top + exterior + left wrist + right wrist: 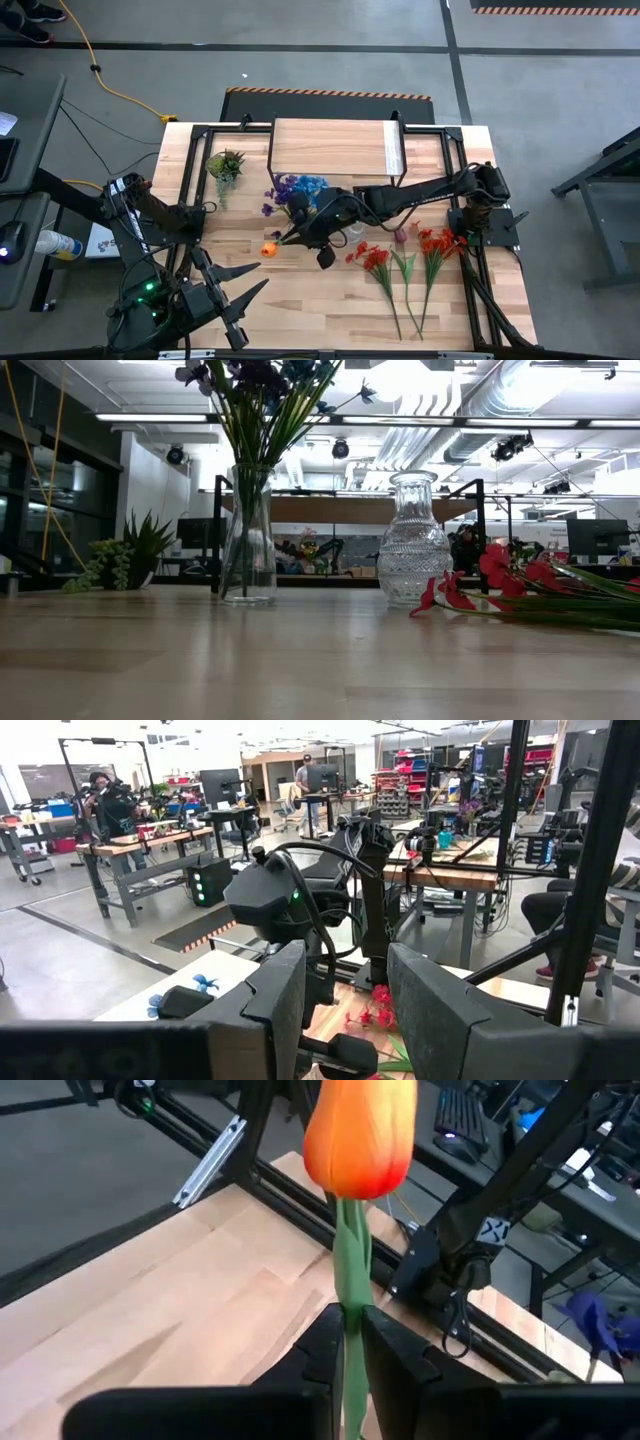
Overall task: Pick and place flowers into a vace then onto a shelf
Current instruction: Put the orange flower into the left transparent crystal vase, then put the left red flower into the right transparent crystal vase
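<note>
An orange flower (268,249) juts out from my right gripper (290,238), which is shut on its green stem over the middle of the table. Behind it, a clear vase (248,535) holds blue and purple flowers (297,189). A patterned empty glass vase (413,540) stands beside it. Red flowers (378,262) lie flat on the tabletop at the right. The shelf (335,148) stands at the far edge. My left gripper (245,283) hangs open near the front left, holding nothing. My right gripper pinches the orange flower's green stem (350,1295) between its two fingers, a short way below the bloom (358,1130). The fingers come from the table's right, slanting slightly down, and lie across the stem. The bloom sticks out past the fingertips, clear of the table.
A small green spiky plant (225,165) sits at the far left of the table. A dark pinkish flower (400,237) lies among the red ones. Bare wood (300,300) spreads along the table's near side. Black frame bars (200,140) edge the table.
</note>
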You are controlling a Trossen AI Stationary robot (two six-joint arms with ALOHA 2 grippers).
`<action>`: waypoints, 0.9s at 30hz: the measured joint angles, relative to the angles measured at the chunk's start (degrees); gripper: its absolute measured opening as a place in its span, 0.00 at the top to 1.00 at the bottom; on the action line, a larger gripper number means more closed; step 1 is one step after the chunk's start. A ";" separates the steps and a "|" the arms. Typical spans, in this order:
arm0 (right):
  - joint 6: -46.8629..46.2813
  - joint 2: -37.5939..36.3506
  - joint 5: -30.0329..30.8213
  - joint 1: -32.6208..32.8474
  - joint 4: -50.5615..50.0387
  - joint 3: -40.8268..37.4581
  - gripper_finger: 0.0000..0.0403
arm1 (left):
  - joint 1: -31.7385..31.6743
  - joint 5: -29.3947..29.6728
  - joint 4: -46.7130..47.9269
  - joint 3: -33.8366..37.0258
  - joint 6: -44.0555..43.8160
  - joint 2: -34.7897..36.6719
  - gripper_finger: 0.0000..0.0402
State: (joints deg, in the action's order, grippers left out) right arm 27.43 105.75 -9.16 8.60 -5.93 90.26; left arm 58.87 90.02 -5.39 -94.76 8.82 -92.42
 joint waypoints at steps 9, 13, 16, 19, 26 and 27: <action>1.01 -0.40 3.42 -0.04 -1.63 0.00 0.94 | 0.00 0.00 0.01 0.00 0.04 0.00 0.56; 1.15 -0.95 4.87 -0.13 -2.20 0.00 0.96 | 0.00 0.00 0.01 -0.01 0.04 0.00 0.56; 1.15 -1.29 4.91 -0.36 -2.47 0.00 0.96 | 0.00 0.00 0.01 0.00 0.06 0.00 0.56; 1.10 -1.31 4.95 -0.48 -2.81 0.00 0.96 | 0.00 0.00 0.01 0.00 0.06 0.00 0.56; 1.12 -1.37 5.45 -0.48 -3.25 0.16 0.94 | 0.00 0.00 0.38 0.00 0.00 0.00 0.56; 1.12 -1.38 5.68 -0.48 -4.16 0.70 0.94 | 0.00 0.00 0.64 0.00 -0.02 0.00 0.56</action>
State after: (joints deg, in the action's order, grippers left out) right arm 28.56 104.38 -3.48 8.12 -10.10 90.96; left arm 58.87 90.02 -4.75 -94.76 8.80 -92.42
